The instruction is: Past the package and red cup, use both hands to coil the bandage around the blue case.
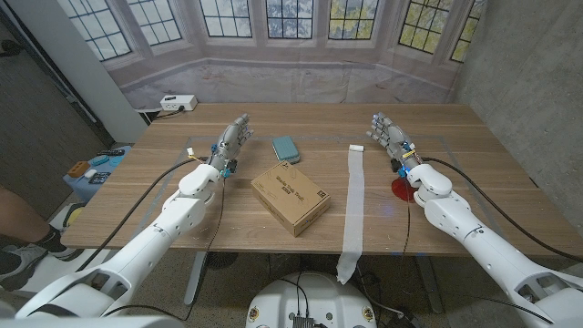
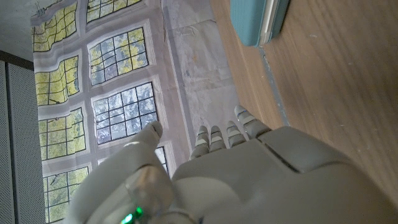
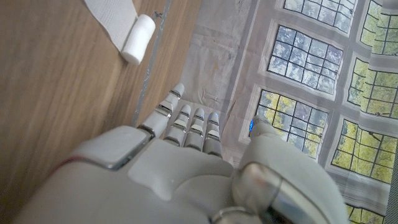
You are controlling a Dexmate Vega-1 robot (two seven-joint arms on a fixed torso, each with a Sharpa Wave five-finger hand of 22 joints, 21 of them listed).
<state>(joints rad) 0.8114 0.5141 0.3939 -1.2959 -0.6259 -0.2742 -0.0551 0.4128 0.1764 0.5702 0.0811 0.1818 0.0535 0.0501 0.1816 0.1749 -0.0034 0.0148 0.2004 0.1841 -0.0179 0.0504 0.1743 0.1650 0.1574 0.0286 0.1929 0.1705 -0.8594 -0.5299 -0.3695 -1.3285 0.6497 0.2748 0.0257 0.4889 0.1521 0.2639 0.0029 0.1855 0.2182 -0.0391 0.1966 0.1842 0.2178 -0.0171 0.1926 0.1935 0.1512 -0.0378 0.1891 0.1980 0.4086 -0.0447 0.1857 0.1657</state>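
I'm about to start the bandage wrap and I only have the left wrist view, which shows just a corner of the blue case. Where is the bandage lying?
Observer: The bandage lies unrolled as a long strip on the table, to the right of the blue case. Its tail hangs over the near edge.
Operator: And its rolled end?
Observer: It is at the strip's far end, a little apart from the right hand, which holds nothing.
Operator: Is anything close to the case?
Observer: The package sits just nearer the robot than the case, not touching it. The left hand is on the case's other side, also apart from it.
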